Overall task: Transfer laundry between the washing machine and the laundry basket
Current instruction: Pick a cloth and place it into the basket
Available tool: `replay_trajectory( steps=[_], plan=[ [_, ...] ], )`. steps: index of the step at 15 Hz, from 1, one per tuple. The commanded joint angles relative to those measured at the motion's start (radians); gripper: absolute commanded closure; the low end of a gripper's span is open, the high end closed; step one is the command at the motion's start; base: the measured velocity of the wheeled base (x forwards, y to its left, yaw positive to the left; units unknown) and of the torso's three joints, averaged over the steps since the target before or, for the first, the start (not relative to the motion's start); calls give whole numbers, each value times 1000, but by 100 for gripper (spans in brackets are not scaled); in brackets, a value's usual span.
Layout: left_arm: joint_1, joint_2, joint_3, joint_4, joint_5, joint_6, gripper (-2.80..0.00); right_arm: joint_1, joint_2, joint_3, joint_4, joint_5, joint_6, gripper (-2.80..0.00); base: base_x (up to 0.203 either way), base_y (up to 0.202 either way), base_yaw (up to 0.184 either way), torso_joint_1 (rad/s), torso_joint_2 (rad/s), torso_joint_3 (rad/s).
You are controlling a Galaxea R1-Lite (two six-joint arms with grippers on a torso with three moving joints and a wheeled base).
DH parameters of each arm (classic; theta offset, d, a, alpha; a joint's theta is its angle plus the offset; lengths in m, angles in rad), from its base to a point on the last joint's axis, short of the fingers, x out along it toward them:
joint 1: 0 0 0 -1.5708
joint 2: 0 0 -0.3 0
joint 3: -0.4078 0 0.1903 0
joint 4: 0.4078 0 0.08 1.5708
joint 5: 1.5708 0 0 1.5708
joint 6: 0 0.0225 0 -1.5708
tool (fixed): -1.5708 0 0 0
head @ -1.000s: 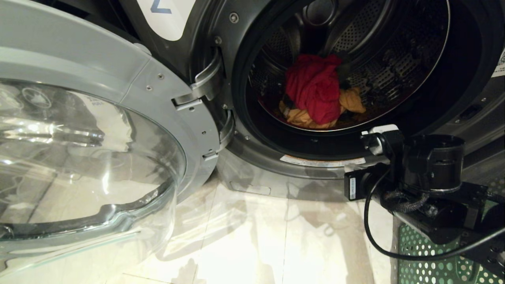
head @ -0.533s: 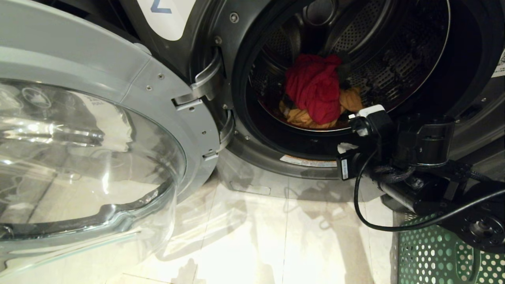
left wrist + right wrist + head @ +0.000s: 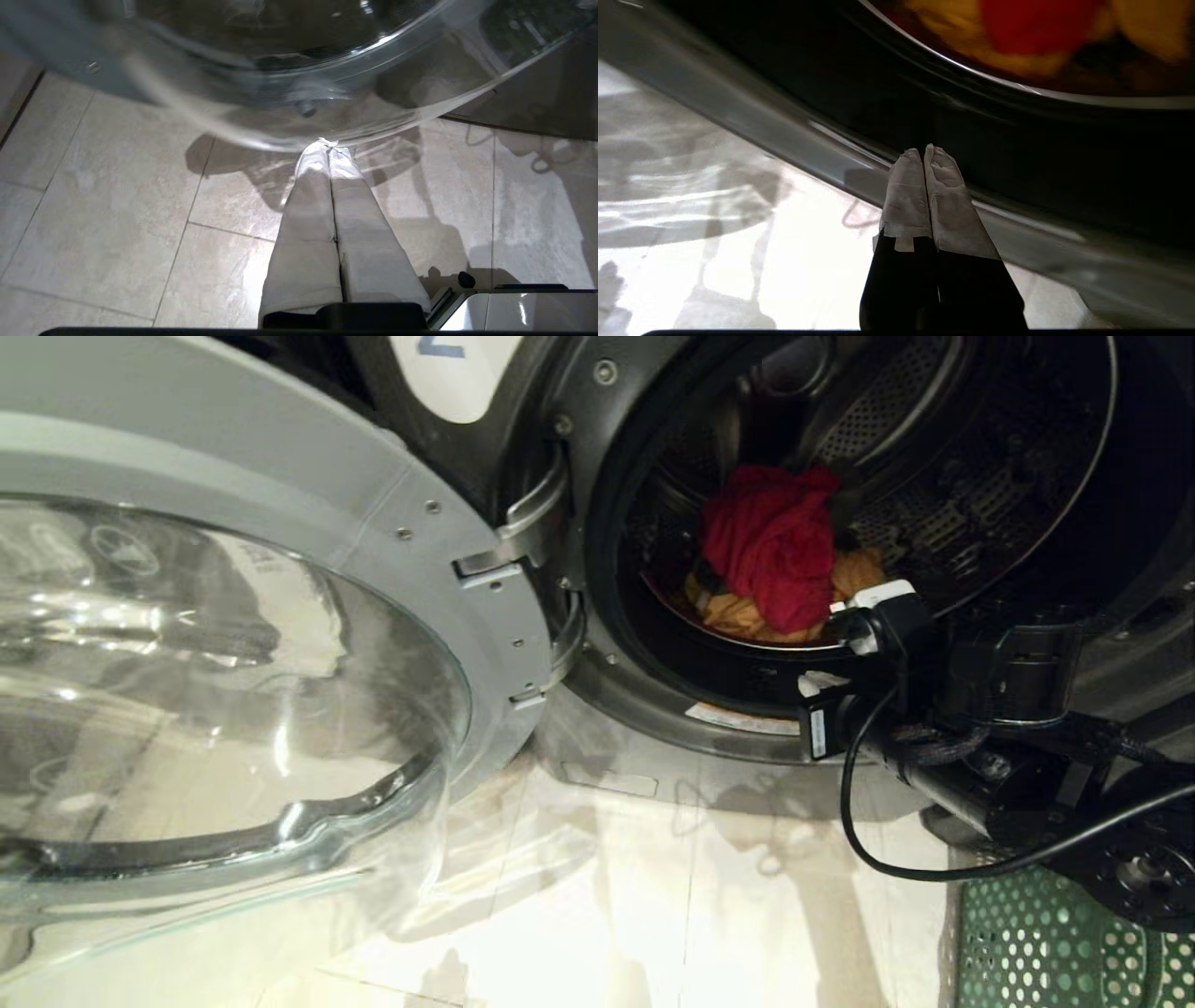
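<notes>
Laundry (image 3: 770, 555) is lying in a heap low in the drum of the washing machine (image 3: 597, 709), whose door (image 3: 233, 709) is standing swung wide open to the robot's left. In the head view the red cloth (image 3: 775, 541) is sitting on top as a bunched lump, taller than wide, its long axis running roughly up the drum's back slope, while the orange-yellow piece (image 3: 738, 614) is spreading crosswise beneath it, showing on both sides. The right gripper (image 3: 873, 616) is hovering at the lower lip of the opening, just outside the drum, near the pile but not touching it. The laundry basket (image 3: 1046, 943) is showing at the lower right, beneath the arm.

The left wrist view is showing the left gripper (image 3: 328, 142) parked low over the floor (image 3: 117, 210), fingers pressed together and holding nothing, its tips just under the glass bowl of the open door.

In the right wrist view the right gripper (image 3: 923, 150) is likewise closed with nothing between its taped fingers (image 3: 906, 196), pointing at the dark door seal, with the red and orange-yellow cloth blurred beyond the chrome rim.

The step in hand appears to be the reach into the drum. To do it well, the fingers would need spreading before contact, clearing the seal's lip, then coming down on the raised top of the red lump, pinching across its narrower width so the bundle lifts as one rather than snagging the piece underneath.
</notes>
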Motion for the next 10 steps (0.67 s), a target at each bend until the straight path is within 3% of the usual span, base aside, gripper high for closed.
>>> replay_trajectory(
  steps=[1,6,10],
  plan=[
    [0,0,6,-1,1,-1,0,-2,2,2,-5,-2,0,0,3,-5,167,11,-1,-1],
    [0,0,6,-1,1,-1,0,-107,11,9,-16,-7,-5,0,1,-7,160,3,2,4],
    [0,0,6,-1,0,-1,0,-261,-11,11,-39,-12,-54,0,0,-1,19,1,0,1]
  ],
)
